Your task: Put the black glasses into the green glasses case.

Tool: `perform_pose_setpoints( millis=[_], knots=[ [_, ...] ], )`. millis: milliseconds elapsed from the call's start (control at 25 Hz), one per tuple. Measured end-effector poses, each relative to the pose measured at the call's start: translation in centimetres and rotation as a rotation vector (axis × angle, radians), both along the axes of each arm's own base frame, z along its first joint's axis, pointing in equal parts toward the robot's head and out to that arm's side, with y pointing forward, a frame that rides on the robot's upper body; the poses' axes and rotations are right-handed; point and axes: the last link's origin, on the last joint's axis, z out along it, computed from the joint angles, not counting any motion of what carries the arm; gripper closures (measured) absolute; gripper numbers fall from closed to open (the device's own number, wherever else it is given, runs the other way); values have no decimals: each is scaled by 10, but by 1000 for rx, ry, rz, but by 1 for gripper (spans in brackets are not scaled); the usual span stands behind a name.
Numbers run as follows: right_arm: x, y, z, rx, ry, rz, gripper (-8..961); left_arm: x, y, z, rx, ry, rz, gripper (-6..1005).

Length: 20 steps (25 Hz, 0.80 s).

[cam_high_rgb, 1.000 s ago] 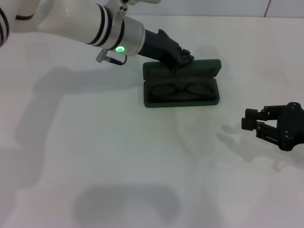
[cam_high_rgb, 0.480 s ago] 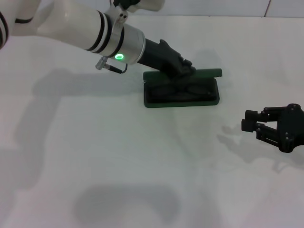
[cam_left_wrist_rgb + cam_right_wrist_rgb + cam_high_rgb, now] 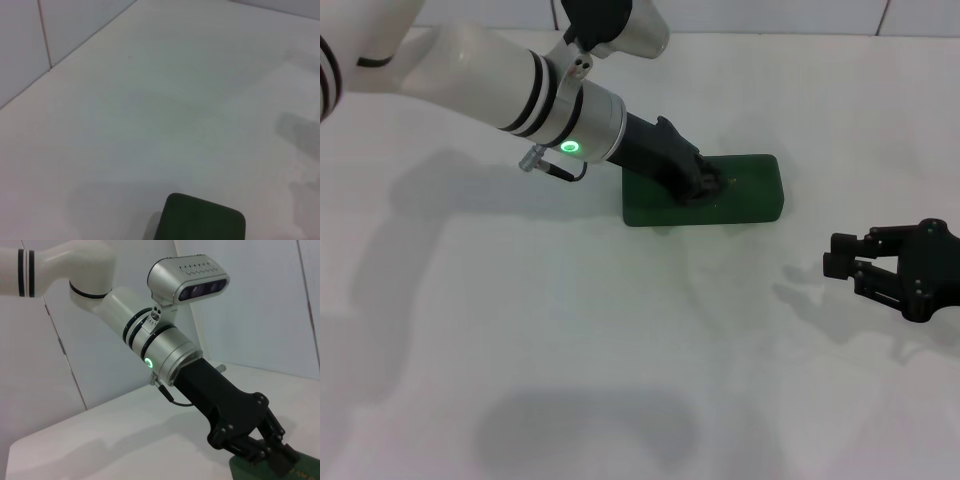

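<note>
Green glasses case (image 3: 745,190) closed, apparently flat.

Bright, even overhead light washes the white table (image 3: 620,380); soft grey arm shadows spread across its left and near parts. The left wrist view looks hazy.

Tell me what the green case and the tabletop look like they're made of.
The green glasses case, shut flat under the left gripper, looks like a rigid shell with a matte dark-green covering: crisp rounded corners, no glare; whether leatherette or plastic I cannot tell. The table looks like smooth white laminate or painted board, with a soft even sheen.
</note>
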Motion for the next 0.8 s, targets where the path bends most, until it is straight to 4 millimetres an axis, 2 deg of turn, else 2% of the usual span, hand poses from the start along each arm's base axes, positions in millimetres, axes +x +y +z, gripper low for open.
perform_pose_setpoints(
  millis=[240, 360, 440, 520, 640, 800],
  knots=[
    [1, 0, 3, 4, 0, 4, 571, 13, -4, 8, -24, -107, -36, 857],
    [0, -3, 8, 4, 3, 28, 566, 26, -16, 31, -71, -269, -73, 857],
    [-4, -5, 9, 6, 10, 72, 563, 23, -32, 54, -96, -399, -116, 856],
    [-11, -6, 9, 19, 28, 128, 559, 13, -48, 70, -104, -495, -173, 856],
    [-22, -5, 9, 41, 74, 192, 554, -25, -87, 101, -3, -682, -294, 751],
    [-41, -3, 6, 41, 137, 267, 547, -68, -119, 123, 112, -754, -261, 603]
  ],
)
